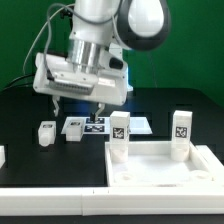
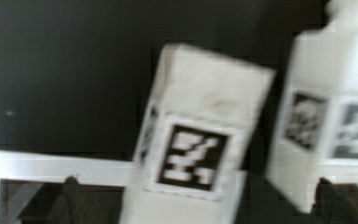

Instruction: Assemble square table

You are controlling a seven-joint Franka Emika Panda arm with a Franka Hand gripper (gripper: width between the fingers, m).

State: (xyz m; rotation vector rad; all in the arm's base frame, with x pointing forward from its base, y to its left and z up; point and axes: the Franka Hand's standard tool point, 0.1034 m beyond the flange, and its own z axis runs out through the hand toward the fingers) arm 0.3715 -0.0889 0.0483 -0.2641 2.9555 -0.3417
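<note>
Jaws spread wide, the gripper point(image 1: 95, 104) hangs over the black bench beside the large white rimmed square panel point(image 1: 160, 172); fetching a loose leg point(image 1: 47, 133) probably follows.

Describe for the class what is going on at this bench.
A robot arm is putting a small square table together. Its gripper hangs open above the black bench and holds nothing. Two white legs stand upright at two corners of the square panel. Another leg lies loose on the bench near the marker board.
</note>
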